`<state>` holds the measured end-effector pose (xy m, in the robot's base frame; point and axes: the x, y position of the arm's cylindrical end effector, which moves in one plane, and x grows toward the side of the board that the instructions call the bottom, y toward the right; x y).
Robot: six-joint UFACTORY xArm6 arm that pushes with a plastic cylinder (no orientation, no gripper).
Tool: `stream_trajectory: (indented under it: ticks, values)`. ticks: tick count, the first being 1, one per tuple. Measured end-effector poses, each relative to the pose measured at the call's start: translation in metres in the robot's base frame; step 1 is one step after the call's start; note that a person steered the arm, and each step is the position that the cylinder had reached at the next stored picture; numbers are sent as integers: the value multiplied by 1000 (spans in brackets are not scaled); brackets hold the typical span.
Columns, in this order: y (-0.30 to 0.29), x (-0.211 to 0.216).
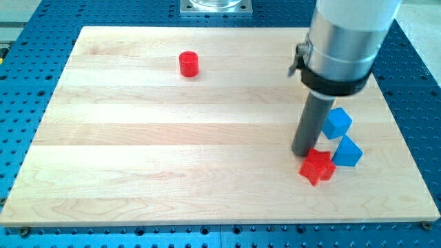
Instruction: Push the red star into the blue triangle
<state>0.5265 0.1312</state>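
The red star (317,167) lies near the view's lower right on the wooden board (172,138). The blue triangle (348,151) sits just to its upper right, touching it or nearly so. My tip (302,152) rests on the board right at the star's upper left edge, apparently touching it. The rod rises from there into the large grey arm body (344,41) at the view's top right.
A blue cube (337,122) sits just above the blue triangle, to the right of the rod. A red cylinder (189,64) stands far off at the view's upper left. The board's right edge is close to the blue blocks.
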Motion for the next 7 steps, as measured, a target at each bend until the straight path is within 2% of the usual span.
stream_trajectory:
  ticks: [1, 2, 3, 4, 5, 6, 7]
  values:
    - [-5, 30]
    - [-8, 27]
    - [-37, 32]
    - [-51, 71]
    - [-33, 83]
    - [14, 79]
    - [35, 79]
